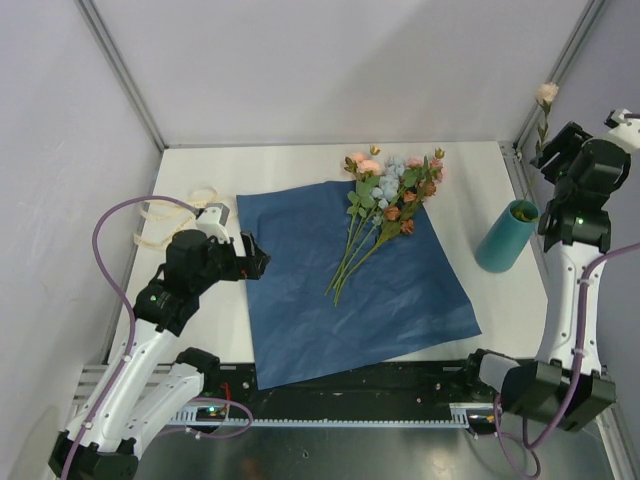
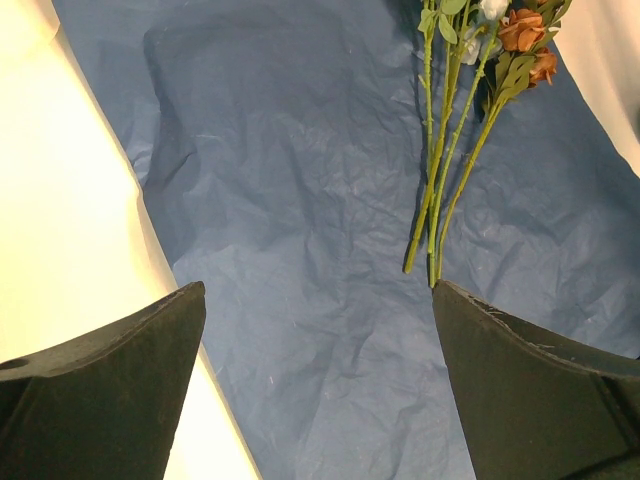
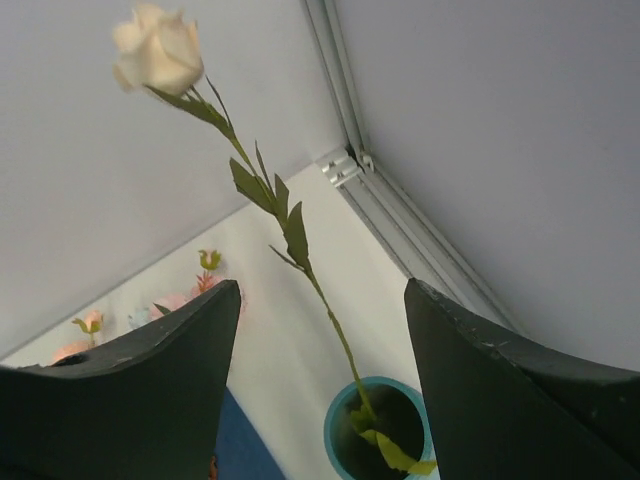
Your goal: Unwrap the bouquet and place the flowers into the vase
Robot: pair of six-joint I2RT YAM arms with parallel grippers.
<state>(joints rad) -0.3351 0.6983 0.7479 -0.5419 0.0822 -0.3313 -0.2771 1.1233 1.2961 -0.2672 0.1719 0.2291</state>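
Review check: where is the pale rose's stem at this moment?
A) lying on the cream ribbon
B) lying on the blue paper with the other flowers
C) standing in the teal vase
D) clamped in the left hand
C: in the right wrist view the pale rose rises on its stem out of the mouth of the vase, with the right hand open around it, its fingers apart.
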